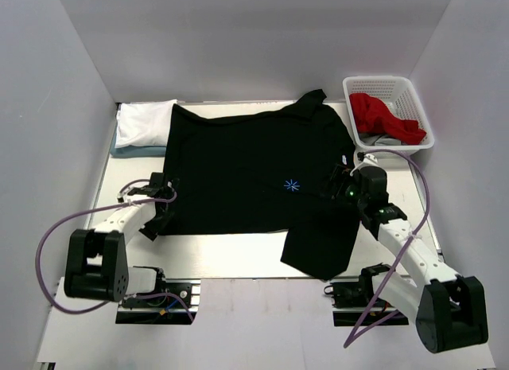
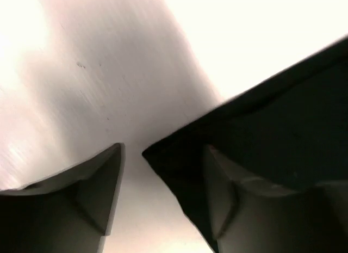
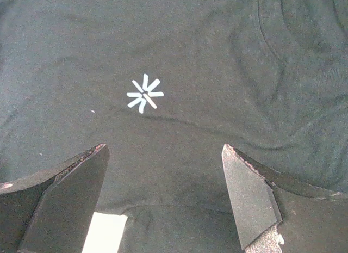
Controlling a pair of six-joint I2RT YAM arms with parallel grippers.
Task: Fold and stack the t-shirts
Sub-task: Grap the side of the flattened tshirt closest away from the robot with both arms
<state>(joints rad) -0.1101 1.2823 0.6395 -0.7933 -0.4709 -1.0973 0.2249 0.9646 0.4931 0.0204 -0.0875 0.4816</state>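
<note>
**Black shirt spread sideways, both hands open at its edges**

A plain black cloth t-shirt (image 1: 238,167) lies flat over the middle of the pale, shiny worktop (image 1: 231,262). Its neck points to 3 o'clock and its hem to 9 o'clock. One sleeve reaches toward 1 o'clock. The other hangs down toward 5 o'clock, almost at the near edge. A small blue star-shaped mark (image 1: 292,185) sits on the chest, right of centre. In the right wrist view the same mark (image 3: 144,94) looks pale on smooth cloth with a few soft creases, and the collar seam curves past at 2 o'clock.

The left hand (image 1: 161,204) is at the shirt's 8 o'clock corner. In its own camera the left hand (image 2: 163,149) is well open. The hem corner lies between the two fingers, with one finger over the cloth and the other over bare worktop. It holds nothing.

The right hand (image 1: 343,187) sits at 4 o'clock, by the neck and shoulder. From its wrist camera the right hand (image 3: 163,149) is spread wide above the black cloth and holds nothing.

At 10 o'clock a folded white t-shirt (image 1: 145,122) rests on a light blue-grey folded t-shirt (image 1: 127,152), just beside the black shirt's hem. At 2 o'clock a white plastic mesh basket (image 1: 388,83) holds a crumpled red cloth (image 1: 382,115).
</note>
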